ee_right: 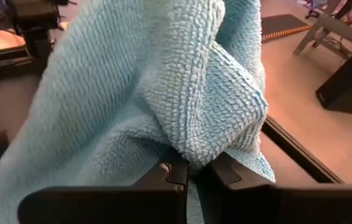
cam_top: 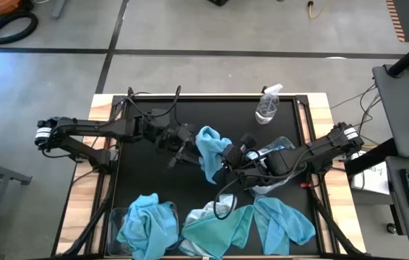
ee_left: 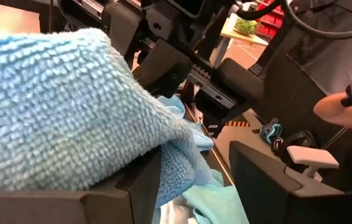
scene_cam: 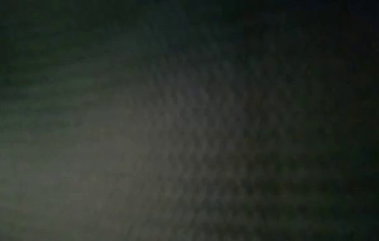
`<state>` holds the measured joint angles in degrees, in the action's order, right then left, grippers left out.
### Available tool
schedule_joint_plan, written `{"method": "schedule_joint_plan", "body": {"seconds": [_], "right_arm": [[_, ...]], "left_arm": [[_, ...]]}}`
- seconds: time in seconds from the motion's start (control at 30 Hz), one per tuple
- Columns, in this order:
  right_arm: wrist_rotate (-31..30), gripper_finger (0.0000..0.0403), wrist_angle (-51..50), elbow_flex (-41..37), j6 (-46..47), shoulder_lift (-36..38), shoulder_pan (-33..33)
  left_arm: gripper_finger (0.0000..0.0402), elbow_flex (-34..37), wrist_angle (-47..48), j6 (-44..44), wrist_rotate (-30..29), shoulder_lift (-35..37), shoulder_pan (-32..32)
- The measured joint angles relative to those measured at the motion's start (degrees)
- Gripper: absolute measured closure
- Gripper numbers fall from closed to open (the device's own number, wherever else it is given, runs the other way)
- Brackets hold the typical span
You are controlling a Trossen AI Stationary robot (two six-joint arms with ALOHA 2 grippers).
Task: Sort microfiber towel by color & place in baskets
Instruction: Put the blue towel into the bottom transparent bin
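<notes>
Front edge: a sky-blue towel (cam_top: 147, 224) heaped on a clear basket (cam_top: 115, 230) at lower left; teal towels (cam_top: 251, 225) loose at lower centre
Centre: right gripper (ee_right: 188, 169) pinches a blue towel (cam_top: 209, 149) in closed jaws; left gripper (cam_top: 181, 150) beside it, jaws apart around the same cloth
Right: second basket (cam_top: 285, 144) under the right arm
Far: spray bottle (cam_top: 268, 105)
Progress: apparently early; most towels unsorted

Only a dark, blurred, faintly woven texture shows.
</notes>
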<state>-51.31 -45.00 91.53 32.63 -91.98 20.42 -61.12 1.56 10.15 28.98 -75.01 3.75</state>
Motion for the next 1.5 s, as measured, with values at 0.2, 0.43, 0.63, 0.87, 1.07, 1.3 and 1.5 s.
{"method": "schedule_joint_plan", "body": {"seconds": [0.2,0.43,0.63,0.87,1.07,1.3,1.5], "right_arm": [[0.7,0.0392,2.9,0.0,-3.6,0.0,-0.1],[3.0,0.0392,3.5,0.0,-5.7,0.0,-0.1],[3.3,0.0392,1.0,0.0,-5.7,0.3,-0.1],[3.3,0.0392,1.1,0.0,-5.7,0.8,-0.1],[3.3,0.0392,1.8,0.0,-5.7,0.8,-0.1],[3.9,0.0392,3.5,0.0,-6.5,0.8,-0.1],[5.5,0.0392,6.1,0.0,-8.5,0.8,-0.1]], "left_arm": [[0.0228,0.0,-1.6,0.2,0.0,-2.1,0.0],[0.0228,0.0,-1.5,-0.6,0.0,-2.3,1.3],[0.0228,-0.1,2.3,-4.6,0.0,2.1,4.1],[0.0228,-0.2,7.3,-5.2,-0.5,4.9,6.4],[0.0228,-0.2,7.7,-6.5,-4.4,4.4,6.4],[0.0228,-0.2,7.6,-6.6,-4.4,2.5,6.4],[0.0228,-0.2,6.3,-6.5,-4.5,1.3,6.4]]}}
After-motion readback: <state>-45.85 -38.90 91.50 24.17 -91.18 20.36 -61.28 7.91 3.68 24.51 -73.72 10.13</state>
